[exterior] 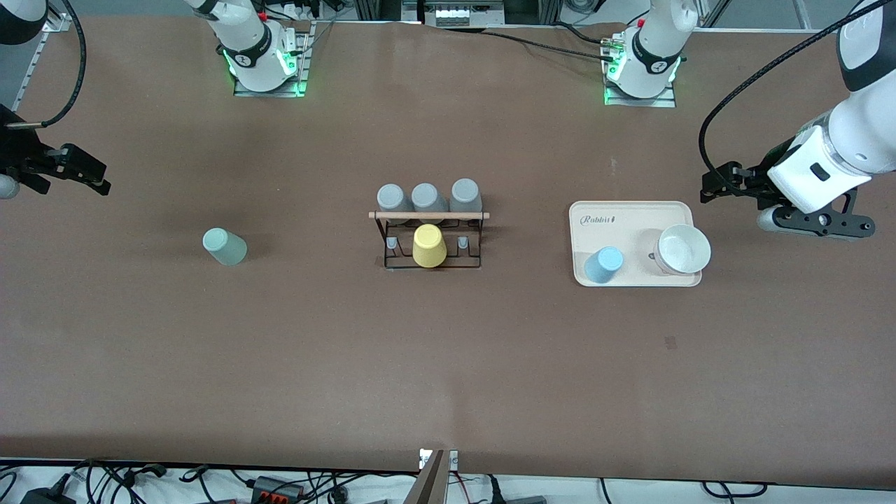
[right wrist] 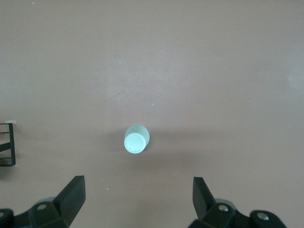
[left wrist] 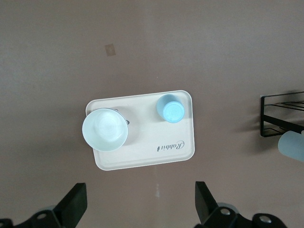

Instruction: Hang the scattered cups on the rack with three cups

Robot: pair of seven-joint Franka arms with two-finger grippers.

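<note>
A pale mint green cup (exterior: 224,246) (right wrist: 137,139) stands upside down on the bare table toward the right arm's end. A light blue cup (exterior: 603,264) (left wrist: 170,108) stands upside down on a cream tray (exterior: 630,213) (left wrist: 142,154). The black wire rack (exterior: 384,248) with its wooden rod sits mid-table and carries a yellow cup (exterior: 428,246) and three grey cups (exterior: 428,197). My right gripper (exterior: 94,178) (right wrist: 137,183) hangs open and empty over the table near the mint cup. My left gripper (exterior: 710,185) (left wrist: 141,190) hangs open and empty beside the tray.
A wider white bowl-like cup (exterior: 682,249) (left wrist: 105,129) lies on the tray next to the blue cup. The rack's end (left wrist: 282,116) and one grey cup (left wrist: 292,145) show in the left wrist view. Cables run along the table's edges.
</note>
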